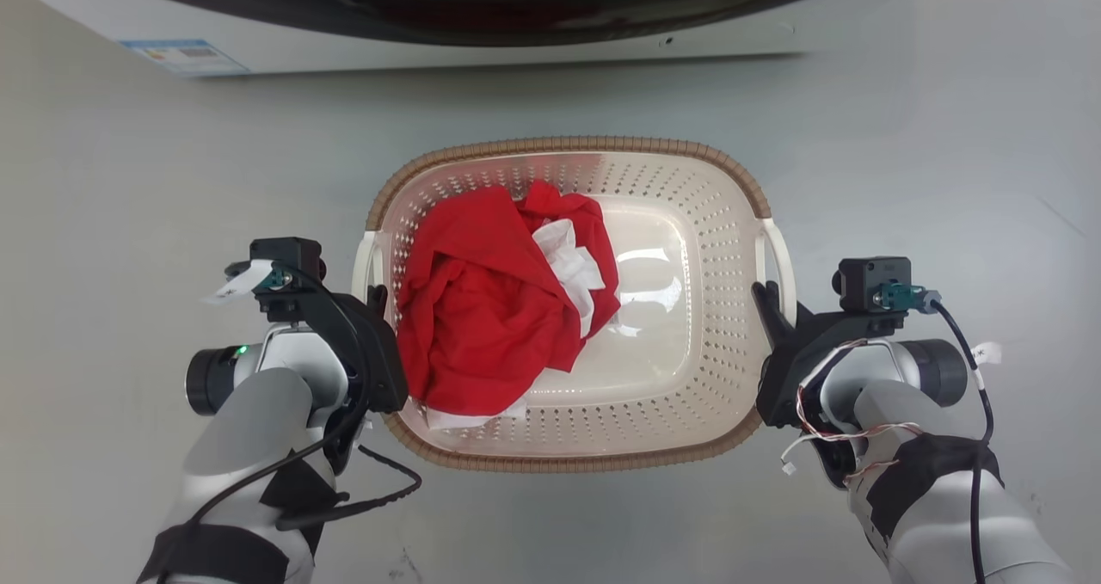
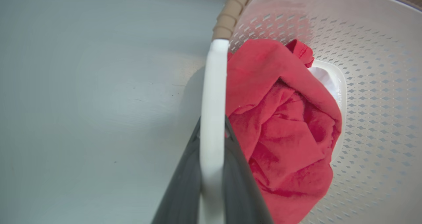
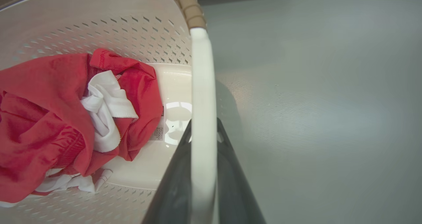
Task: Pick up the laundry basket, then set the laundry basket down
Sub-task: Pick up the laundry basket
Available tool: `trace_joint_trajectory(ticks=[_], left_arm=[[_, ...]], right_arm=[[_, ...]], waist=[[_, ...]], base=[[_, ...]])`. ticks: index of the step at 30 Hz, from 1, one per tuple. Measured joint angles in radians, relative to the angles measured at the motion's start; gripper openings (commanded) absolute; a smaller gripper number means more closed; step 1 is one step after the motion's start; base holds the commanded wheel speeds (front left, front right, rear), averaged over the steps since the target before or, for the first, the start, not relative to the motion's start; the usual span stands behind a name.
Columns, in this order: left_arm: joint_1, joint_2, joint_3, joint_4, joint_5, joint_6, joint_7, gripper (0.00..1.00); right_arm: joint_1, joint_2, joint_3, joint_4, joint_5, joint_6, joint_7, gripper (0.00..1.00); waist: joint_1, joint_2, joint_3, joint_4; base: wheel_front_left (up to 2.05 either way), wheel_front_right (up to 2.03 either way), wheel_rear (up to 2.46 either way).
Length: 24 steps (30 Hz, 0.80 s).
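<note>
Your basket's long axis runs nine to three. Left pincer clamps the nine o'clock handle, right pincer the three o'clock handle.

Basket: cream-white; walls dotted all over with rows of small holes, bottom plain and glossy.
Rim: brown, woven look all the way round.
Handles: clean white, both of them.
Big cloth: bright red, no print.
Small cloth: plain white.
Floor: pale grey, a few dark specks.
Machine: white body, dark door.
Label: blue and white.
Left gripper: black; fingers dark grey up close.
Right gripper: black as well; fingers the same dark grey.
Forearms: pale grey with black bands.
Cable: black.
Wires: red and white.
Light: green.
Plug: teal.
</note>
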Motion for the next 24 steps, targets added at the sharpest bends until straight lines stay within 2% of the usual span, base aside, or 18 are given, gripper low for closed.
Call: trace_joint_trajectory(ticks=[12, 24], left_arm=[[0.058, -0.006, -0.01, 0.027, -0.016, -0.002, 0.05, 0.0], [0.137, -0.005, -0.016, 0.049, -0.046, -0.009, 0.14, 0.0]], right_arm=[[0.077, 0.003, 0.051, 0.009, 0.068, 0.001, 0.007, 0.0], [0.18, 0.002, 0.125, -0.009, 0.161, 0.001, 0.082, 0.0]], waist=[[0.0, -0.0001, -0.137, -0.003], [0.0, -0.0001, -0.3, 0.002]], base=[[0.0, 0.0, 0.0], [0.0, 0.0, 0.0]])
